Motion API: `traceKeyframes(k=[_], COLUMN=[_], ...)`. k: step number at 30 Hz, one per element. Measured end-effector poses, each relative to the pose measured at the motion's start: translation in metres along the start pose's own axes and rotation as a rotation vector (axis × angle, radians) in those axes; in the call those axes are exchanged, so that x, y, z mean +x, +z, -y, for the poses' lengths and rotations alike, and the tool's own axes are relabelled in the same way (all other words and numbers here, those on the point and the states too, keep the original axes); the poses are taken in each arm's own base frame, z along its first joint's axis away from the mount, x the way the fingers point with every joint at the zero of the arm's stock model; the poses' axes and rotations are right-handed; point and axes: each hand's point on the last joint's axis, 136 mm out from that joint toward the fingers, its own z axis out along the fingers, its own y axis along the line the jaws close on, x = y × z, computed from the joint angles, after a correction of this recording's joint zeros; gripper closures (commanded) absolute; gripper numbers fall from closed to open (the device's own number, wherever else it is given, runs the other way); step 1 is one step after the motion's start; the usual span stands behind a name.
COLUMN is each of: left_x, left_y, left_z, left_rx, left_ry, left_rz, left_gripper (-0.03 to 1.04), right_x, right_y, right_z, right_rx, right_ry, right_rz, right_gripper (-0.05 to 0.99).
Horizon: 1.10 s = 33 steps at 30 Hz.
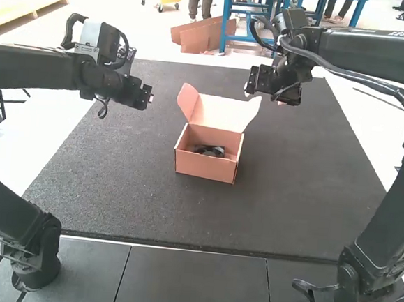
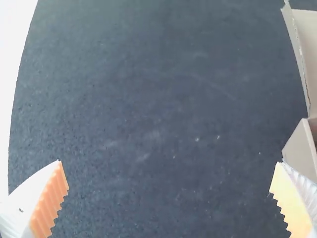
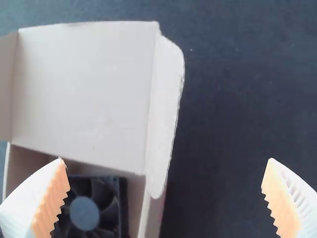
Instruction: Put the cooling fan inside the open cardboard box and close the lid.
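Fan [image 1: 210, 150] sits in the box [image 1: 204, 164], lid [image 1: 219, 110] up — left tool [image 2: 168, 166] wide open, empty, beside it; right tool [image 3: 166, 161] likewise, above the lid.

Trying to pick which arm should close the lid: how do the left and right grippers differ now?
The left gripper hangs over mat left of the cardboard box; the right gripper hangs behind it, near the raised lid. The left's camera catches the box's edge, the right's faces the lid and the cooling fan inside. Both are open and empty.
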Motion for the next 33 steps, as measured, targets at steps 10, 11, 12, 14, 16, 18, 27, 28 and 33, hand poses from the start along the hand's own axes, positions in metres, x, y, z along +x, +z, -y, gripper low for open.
traceKeyframes(k=[10,11,12,14,16,18,27,28,33], left_x=[-0.029,-0.029,-0.030,-0.028,-0.027,-0.026,-0.039,-0.040,-0.041], left_y=[0.029,0.032,0.036,0.043,0.049,0.055,0.075,0.078,0.092], left_z=[-0.001,-0.001,0.000,0.000,0.001,0.002,0.002,0.002,0.005], left_rx=[-0.005,-0.004,-0.004,-0.003,-0.003,-0.002,-0.004,-0.003,0.000], left_ry=[-0.004,-0.003,-0.003,-0.002,-0.002,-0.001,-0.003,-0.003,0.000], left_rz=[0.034,0.032,0.029,0.021,0.012,0.007,0.022,0.020,0.008], left_gripper=[0.04,0.04,0.04,0.04,0.04,0.04,0.04,0.04,0.04], right_x=[-0.008,-0.006,-0.004,-0.002,-0.005,-0.012,-0.032,-0.031,-0.030], right_y=[0.017,0.021,0.025,0.033,0.039,0.042,0.039,0.039,0.039], right_z=[-0.005,-0.004,-0.003,0.000,0.003,0.004,0.003,0.003,0.000], right_rx=[-0.013,-0.008,-0.006,0.003,0.009,0.010,-0.007,-0.009,-0.022], right_ry=[0.005,0.005,0.005,0.009,0.015,0.023,0.039,0.038,0.038], right_rz=[0.032,0.024,0.017,0.002,0.001,0.008,0.037,0.034,0.029], right_gripper=[0.04,0.04,0.04,0.04,0.04,0.04,0.04,0.04,0.05])
